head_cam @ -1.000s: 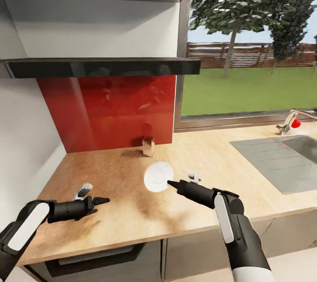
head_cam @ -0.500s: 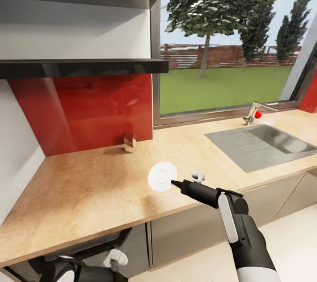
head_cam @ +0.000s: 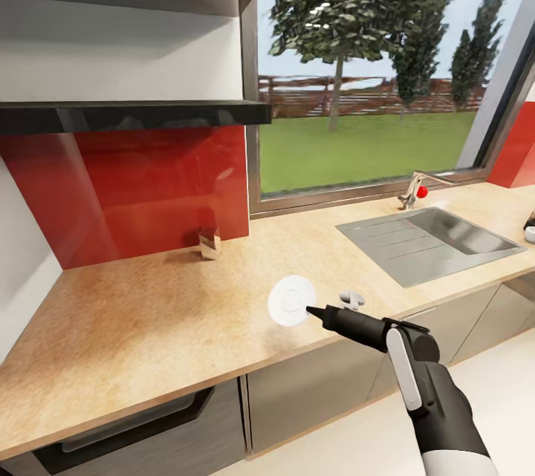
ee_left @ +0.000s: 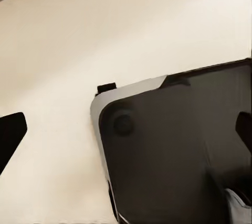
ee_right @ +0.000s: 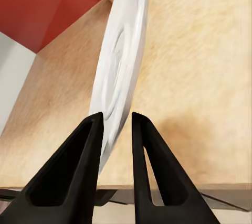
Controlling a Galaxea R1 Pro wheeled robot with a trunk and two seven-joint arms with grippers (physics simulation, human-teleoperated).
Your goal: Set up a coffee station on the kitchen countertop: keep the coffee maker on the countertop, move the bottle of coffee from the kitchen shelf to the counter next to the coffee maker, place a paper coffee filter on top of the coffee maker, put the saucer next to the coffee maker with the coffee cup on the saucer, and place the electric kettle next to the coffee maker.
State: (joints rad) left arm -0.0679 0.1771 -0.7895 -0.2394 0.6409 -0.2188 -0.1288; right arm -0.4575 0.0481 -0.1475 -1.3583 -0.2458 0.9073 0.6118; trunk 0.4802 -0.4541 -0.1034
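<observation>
I have the right gripper [head_cam: 312, 309] pinched on the rim of the saucer [head_cam: 291, 301], fingers [ee_right: 86, 145] nearly closed with only the plate's thin edge between them. In the right wrist view the saucer [ee_right: 123, 56] stands on edge, tilted up off the countertop [ee_right: 199, 77] rather than lying flat. From the head camera the saucer sits at about 5 o'clock of centre, over the front part of the countertop [head_cam: 148, 313], near its front edge.

Left gripper: two dark fingertips [ee_left: 10, 135] show at opposite sides of the left wrist view, wide apart, nothing between them (a pale floor and a dark rounded part of the robot lie beyond).

Sink [head_cam: 453, 235] at 3 o'clock, set into the countertop; basin looks bare, grooved drainer beside it. Tap [head_cam: 416, 190] with red knob behind it, under the window.

Small brown-and-pale object [head_cam: 209, 243] at 9 o'clock of the saucer's far side, against the red backsplash [head_cam: 126, 186]; too small to identify. Dark shelf [head_cam: 134, 113] above.

At the far 3 o'clock edge, a small dark and white item [head_cam: 530, 227], cut off by the frame.
</observation>
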